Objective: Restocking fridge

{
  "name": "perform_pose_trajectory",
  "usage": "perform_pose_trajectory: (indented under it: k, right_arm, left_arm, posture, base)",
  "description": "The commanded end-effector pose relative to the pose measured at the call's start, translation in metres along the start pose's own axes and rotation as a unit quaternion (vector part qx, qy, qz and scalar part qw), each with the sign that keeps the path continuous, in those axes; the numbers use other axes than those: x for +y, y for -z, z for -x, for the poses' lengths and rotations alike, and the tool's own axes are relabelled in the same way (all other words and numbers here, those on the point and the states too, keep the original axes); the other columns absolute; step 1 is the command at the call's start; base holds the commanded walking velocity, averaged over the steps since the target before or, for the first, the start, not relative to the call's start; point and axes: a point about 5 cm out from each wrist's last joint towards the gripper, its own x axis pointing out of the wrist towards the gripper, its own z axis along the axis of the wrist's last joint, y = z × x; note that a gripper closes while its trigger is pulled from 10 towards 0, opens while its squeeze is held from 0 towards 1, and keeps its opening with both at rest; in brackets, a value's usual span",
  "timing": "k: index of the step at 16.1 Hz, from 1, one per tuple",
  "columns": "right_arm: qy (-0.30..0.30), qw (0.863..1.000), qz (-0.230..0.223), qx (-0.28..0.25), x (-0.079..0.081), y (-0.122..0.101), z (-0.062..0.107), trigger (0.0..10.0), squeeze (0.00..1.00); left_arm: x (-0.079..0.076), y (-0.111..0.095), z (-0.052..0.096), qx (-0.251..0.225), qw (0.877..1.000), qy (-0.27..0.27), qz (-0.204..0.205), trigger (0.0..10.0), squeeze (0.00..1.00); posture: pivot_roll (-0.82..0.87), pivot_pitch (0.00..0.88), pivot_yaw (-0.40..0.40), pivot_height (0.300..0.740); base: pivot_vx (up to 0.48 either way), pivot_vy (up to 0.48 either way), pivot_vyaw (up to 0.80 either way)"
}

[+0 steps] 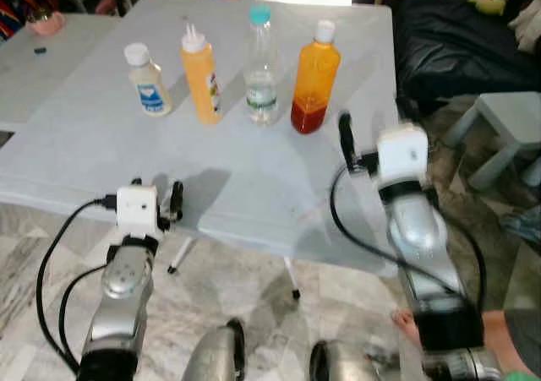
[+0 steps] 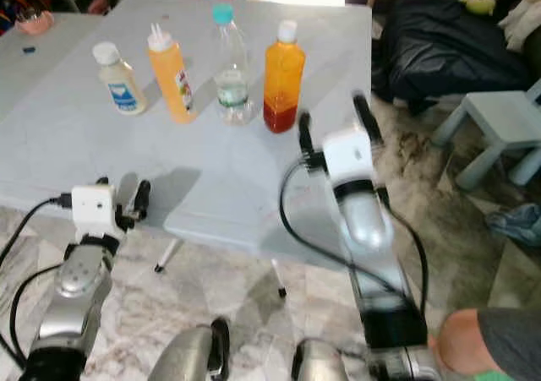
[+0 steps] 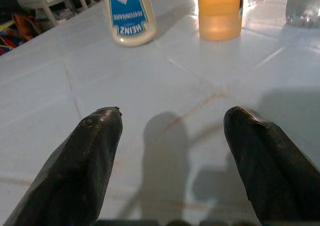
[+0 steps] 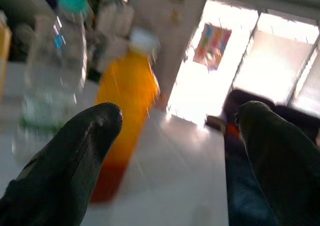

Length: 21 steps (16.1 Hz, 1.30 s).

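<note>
Your right gripper [image 1: 372,132], jaws apart, hung at four o'clock of the tall orange bottle [image 1: 314,78]; left gripper [image 3: 170,151] gaped over the glossy table [image 1: 254,187].

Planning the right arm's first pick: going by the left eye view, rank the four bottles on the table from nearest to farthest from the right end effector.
From the right end effector:
1. Orange juice bottle, right end of the row.
2. Clear water bottle, next to it.
3. Yellow squeeze bottle, further left.
4. Mayonnaise bottle, far left end.
</note>
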Motion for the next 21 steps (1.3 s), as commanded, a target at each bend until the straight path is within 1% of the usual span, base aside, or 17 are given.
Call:
perform_pose_trajectory:
  k: [1,3,4,7,8,9,10,11,12,13,15,16,18,21]
  right_arm:
    - [-0.023,1.0,0.009,-0.015,0.008,-0.003,-0.006,10.0,0.0]
    - [-0.029,0.999,-0.006,-0.021,0.01,-0.007,-0.019,10.0,0.0]
    - [-0.03,0.999,-0.019,-0.021,0.008,-0.01,-0.03,10.0,0.0]
    - [-0.03,0.999,-0.019,-0.021,0.008,-0.01,-0.03,10.0,0.0]
    - [-0.029,0.999,-0.028,-0.017,0.007,-0.011,-0.035,10.0,0.0]
    - [-0.025,0.998,-0.063,-0.014,-0.001,-0.019,-0.059,10.0,0.0]
    - [-0.022,0.997,-0.079,-0.017,-0.006,-0.026,-0.075,10.0,0.0]
    - [-0.017,0.996,-0.089,-0.018,-0.009,-0.028,-0.08,10.0,0.0]
    - [-0.012,0.995,-0.099,-0.022,-0.011,-0.031,-0.083,10.0,0.0]
    - [-0.015,0.995,-0.098,-0.023,-0.01,-0.03,-0.083,10.0,0.0]
    - [-0.023,0.994,-0.103,-0.02,-0.007,-0.025,-0.075,10.0,0.0]
    - [-0.024,0.994,-0.106,-0.018,-0.007,-0.023,-0.074,10.0,0.0]
    - [-0.022,0.994,-0.11,-0.016,-0.009,-0.023,-0.075,10.0,0.0]
    - [-0.03,0.994,-0.107,-0.02,-0.009,-0.027,-0.083,10.0,0.0]
  left_arm:
    - [0.002,0.004,0.0,0.012,1.0,-0.004,-0.005,10.0,0.0]
    - [0.0,0.002,0.0,0.009,1.0,-0.001,-0.007,10.0,0.0]
    - [0.0,0.002,0.0,0.008,1.0,0.0,-0.008,10.0,0.0]
    - [0.0,0.002,0.0,0.008,1.0,0.0,-0.008,10.0,0.0]
    - [0.0,0.002,0.001,0.008,1.0,0.0,-0.009,10.0,0.0]
    - [0.001,0.002,0.002,0.009,1.0,0.001,-0.013,10.0,0.0]
    - [0.002,0.002,0.002,0.009,1.0,0.002,-0.015,10.0,0.0]
    - [0.002,0.002,0.001,0.009,1.0,0.003,-0.016,10.0,0.0]
    - [0.002,0.001,0.001,0.008,1.0,0.004,-0.017,10.0,0.0]
    - [0.003,0.001,0.002,0.008,1.0,0.001,-0.02,10.0,0.0]
    - [0.004,0.002,0.003,0.011,1.0,0.001,-0.019,10.0,0.0]
    - [0.005,0.003,0.003,0.012,1.0,0.001,-0.02,10.0,0.0]
    - [0.004,0.003,0.003,0.014,1.0,0.002,-0.021,10.0,0.0]
    - [0.001,0.002,0.001,0.015,1.0,0.007,-0.021,10.0,0.0]
  posture:
    - [0.02,0.146,0.065,0.74]
    - [0.04,0.145,0.064,0.74]
    - [0.04,0.145,0.064,0.74]
    - [0.04,0.145,0.064,0.74]
    - [0.04,0.146,0.065,0.74]
    - [0.06,0.149,0.071,0.74]
    - [0.06,0.15,0.073,0.74]
    - [0.06,0.151,0.075,0.74]
    - [0.06,0.15,0.075,0.74]
    - [0.07,0.149,0.071,0.74]
    - [0.07,0.152,0.072,0.74]
    - [0.07,0.152,0.072,0.74]
    - [0.06,0.157,0.079,0.74]
    - [0.06,0.157,0.078,0.74]
  base:
    - [0.0,0.0,0.0]
    - [0.0,0.0,0.0]
    - [0.0,0.0,0.0]
    - [0.0,0.0,0.0]
    - [0.0,0.0,0.0]
    - [0.0,0.0,0.0]
    - [0.0,0.0,0.0]
    - [0.0,0.0,0.0]
    - [0.0,0.0,0.0]
    - [0.0,0.0,0.0]
    - [0.0,0.0,0.0]
    - [0.0,0.0,0.0]
    - [0.0,0.0,0.0]
    - [0.0,0.0,0.0]
